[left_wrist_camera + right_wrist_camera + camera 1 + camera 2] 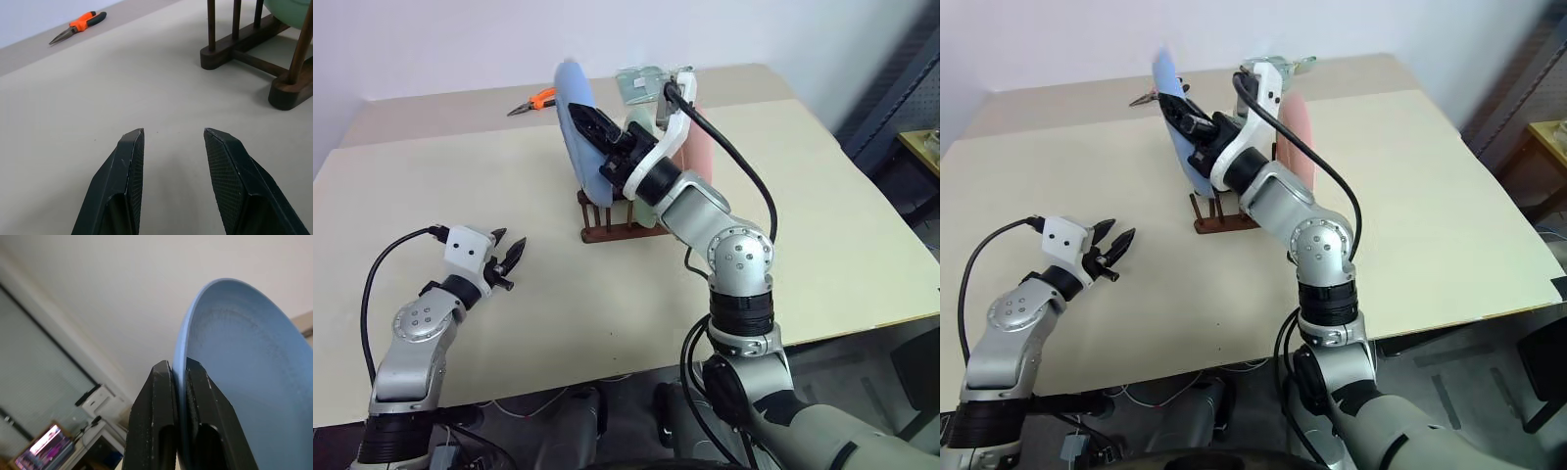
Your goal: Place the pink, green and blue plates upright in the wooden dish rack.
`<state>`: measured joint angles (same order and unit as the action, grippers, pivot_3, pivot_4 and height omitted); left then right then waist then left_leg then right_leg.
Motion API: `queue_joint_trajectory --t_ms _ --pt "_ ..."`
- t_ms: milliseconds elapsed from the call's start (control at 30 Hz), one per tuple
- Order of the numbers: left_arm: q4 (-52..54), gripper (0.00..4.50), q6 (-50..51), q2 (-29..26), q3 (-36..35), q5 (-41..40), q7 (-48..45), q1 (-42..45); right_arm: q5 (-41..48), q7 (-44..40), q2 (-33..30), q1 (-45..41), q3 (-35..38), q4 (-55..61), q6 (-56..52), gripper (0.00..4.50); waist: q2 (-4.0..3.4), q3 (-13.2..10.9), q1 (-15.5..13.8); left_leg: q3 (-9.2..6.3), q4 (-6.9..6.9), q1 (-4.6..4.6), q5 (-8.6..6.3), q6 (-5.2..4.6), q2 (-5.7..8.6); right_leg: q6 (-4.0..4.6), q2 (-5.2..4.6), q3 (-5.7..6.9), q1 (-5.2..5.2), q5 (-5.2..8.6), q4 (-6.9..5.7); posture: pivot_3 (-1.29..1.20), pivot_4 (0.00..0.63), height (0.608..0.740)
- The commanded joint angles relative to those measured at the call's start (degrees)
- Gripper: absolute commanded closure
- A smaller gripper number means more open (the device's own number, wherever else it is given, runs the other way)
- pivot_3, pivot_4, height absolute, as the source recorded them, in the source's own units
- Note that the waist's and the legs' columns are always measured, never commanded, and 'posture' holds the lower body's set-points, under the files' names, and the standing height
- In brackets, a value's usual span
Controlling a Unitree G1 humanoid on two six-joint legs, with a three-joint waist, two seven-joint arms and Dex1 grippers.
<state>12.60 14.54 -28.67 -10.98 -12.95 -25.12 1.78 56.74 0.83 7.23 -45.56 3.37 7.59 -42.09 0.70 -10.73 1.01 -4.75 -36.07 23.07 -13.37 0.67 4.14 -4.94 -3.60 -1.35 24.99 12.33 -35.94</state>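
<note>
Two grippers: both are being seen above a pale table (822, 215), one at each side of the scene.
Left gripper (512, 257): it is being kept low over the table, near the front edge at the left; its two black fingers (128, 176) are standing apart and nothing is being held between them.
Bare table in front of it: only empty surface is being shown between the left gripper and the rack, which is well apart from it.
Wooden dish rack (244, 49): it is standing near the middle of the table; dark base rails and thin upright pegs are being shown, with the first slots at the near end being left free.
Right gripper (178, 377): it is being held up above the rack, and its fingers are being pressed together on the rim of the blue plate (576, 108).
Blue plate: it is being carried on edge, slightly tilted, over the left end of the rack; whether its lower rim is touching the rails cannot be told.
Green plate (291, 12): it is being kept upright in the rack, behind the right arm.
Pink plate (1295, 132): it is standing upright at the far right end of the rack.
Pliers (76, 27): an orange-handled pair is lying on the far left of the table, well apart from the rack.
</note>
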Motion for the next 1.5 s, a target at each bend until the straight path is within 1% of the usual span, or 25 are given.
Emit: queue_joint_trajectory --t_ms 33,333,433,533,600,633,700,800,867,967,1067,1133,1267,1367,1433,1500 --pt "1.52 2.53 -0.84 -0.3 -1.03 0.26 0.11 -0.23 1.46 1.55 3.4 -1.33 0.59 0.65 0.55 4.46 0.0 0.0 0.02 0.0 0.0 0.0 0.0 0.0 0.0 0.0 0.0 0.0 0.0 0.0 0.0 0.0 0.15 0.74" --pt "1.54 2.53 -0.79 -0.37 -0.82 0.1 -0.34 -0.2 0.21 5.73 3.58 -3.35 1.6 -4.42 2.21 4.46 0.0 0.0 0.02 0.02 -0.02 0.0 0.0 0.0 0.0 0.0 0.0 0.0 0.0 0.0 -0.03 0.0 0.15 0.74" --pt "1.77 2.53 -0.69 -0.17 -0.57 0.16 -0.31 -0.29 -0.52 5.59 3.28 -3.82 1.29 -5.34 2.47 3.44 0.0 0.0 0.04 0.02 -0.02 0.01 0.0 0.0 0.0 0.0 0.0 0.0 0.01 0.0 -0.03 0.0 0.15 0.74" --pt "2.1 2.53 -0.59 0.01 -0.41 0.15 -0.25 -0.53 -2.14 4.43 2.44 -4.07 0.28 -5.01 2.54 2.0 -0.01 0.0 0.06 0.03 -0.02 0.01 0.0 0.0 0.0 0.0 0.01 0.0 0.02 0.0 -0.04 0.0 0.15 0.74" --pt "2.33 2.53 -0.53 0.17 -0.26 0.12 -0.2 -0.78 -3.84 2.51 1.16 -4.36 -0.97 -4.07 2.46 0.96 -0.01 0.0 0.14 0.03 -0.01 0.01 0.0 0.0 0.0 0.0 0.01 0.0 0.03 0.0 -0.04 0.0 0.15 0.74" --pt "2.5 2.53 -0.48 0.25 -0.14 0.14 -0.14 -0.89 -4.84 1.28 0.34 -4.57 -1.62 -3.48 2.53 0.53 -0.01 0.0 0.19 0.03 -0.01 0.01 0.0 0.0 0.0 0.0 0.01 -0.01 0.04 0.0 -0.05 0.0 0.15 0.74" --pt "2.76 2.53 -0.4 0.37 0.06 0.15 -0.08 -1.08 -7.05 -2.15 -1.65 -5.15 -3.2 -1.88 2.82 0.53 -0.01 -0.01 0.16 0.04 0.01 0.02 0.0 0.0 -0.01 0.0 0.01 -0.01 0.07 0.0 -0.07 0.0 0.15 0.74" --pt "3.13 2.53 -0.17 0.57 0.39 0.2 -0.02 -1.29 -11.2 -11.12 -7.68 -6.17 -7.0 3.69 4.45 0.53 -0.01 -0.01 0.0 0.05 -0.06 0.11 0.0 0.0 0.0 0.0 0.0 0.01 0.11 0.0 -0.07 0.0 0.15 0.74" --pt "3.51 2.53 -0.04 0.83 0.77 0.43 0.23 -1.46 -12.07 -15.72 -11.85 -6.06 -7.27 7.07 4.86 0.53 0.0 0.0 -0.09 0.05 -0.09 0.16 0.0 0.0 0.02 -0.01 -0.01 0.02 0.14 0.0 -0.06 0.0 0.15 0.74" --pt "3.54 2.53 -0.02 0.85 0.75 0.43 0.37 -1.67 -14.5 -21.35 -19.77 -4.08 -5.62 10.41 6.01 0.53 0.02 0.01 -0.13 0.04 -0.08 0.15 0.0 0.0 0.01 -0.01 -0.01 0.04 0.12 0.0 -0.05 0.0 0.15 0.74" --pt "3.44 2.53 -0.1 0.81 0.72 0.48 0.41 -2.14 -19.16 -27.52 -30.44 0.77 -3.6 12.53 8.54 0.53 0.04 0.02 -0.43 0.03 -0.12 0.15 0.0 0.0 0.01 -0.01 -0.02 0.07 0.05 0.01 0.0 0.0 0.15 0.74" --pt "3.2 2.53 -0.19 0.76 0.96 0.71 0.37 -2.42 -20.88 -30.81 -37.11 5.5 -0.47 12.68 9.8 0.53 0.04 0.02 -0.62 0.02 -0.12 0.16 0.0 -0.01 0.02 0.0 -0.04 0.09 -0.01 0.01 0.09 0.0 0.15 0.74" --pt "1.81 2.53 -0.89 0.58 1.59 1.5 -0.12 -2.35 -25.62 -37.65 -48.64 17.53 4.89 10.78 13.69 0.53 0.02 0.0 -0.47 0.01 -0.08 0.21 0.0 -0.02 -0.01 0.0 -0.05 0.11 -0.12 0.01 0.45 0.0 0.15 0.74" --pt "0.66 2.53 -1.42 0.93 2.09 2.13 -0.17 -2.03 -29.7 -41.68 -52.94 26.42 6.81 7.25 18.47 0.53 0.04 0.01 -0.42 0.02 -0.09 0.19 -0.02 -0.04 -0.05 -0.01 -0.04 0.1 -0.18 0.01 0.52 0.0 0.15 0.74" --pt "-0.04 2.53 -1.92 1.01 2.39 2.46 -0.23 -2.03 -32.36 -42.67 -53.64 29.86 6.85 4.67 21.68 0.53 0.04 0.01 -0.31 0.03 -0.11 0.16 -0.02 -0.04 -0.05 0.0 -0.03 0.09 -0.23 0.01 0.54 0.0 0.15 0.74" --pt "-0.52 2.53 -2.3 1.06 2.44 2.69 -0.28 -2.22 -33.3 -43.14 -52.78 31.63 7.2 1.72 23.46 0.53 0.02 0.01 -0.29 0.08 -0.12 0.13 -0.01 -0.05 -0.06 0.03 -0.02 0.07 -0.25 0.03 0.52 0.0 0.15 0.74"
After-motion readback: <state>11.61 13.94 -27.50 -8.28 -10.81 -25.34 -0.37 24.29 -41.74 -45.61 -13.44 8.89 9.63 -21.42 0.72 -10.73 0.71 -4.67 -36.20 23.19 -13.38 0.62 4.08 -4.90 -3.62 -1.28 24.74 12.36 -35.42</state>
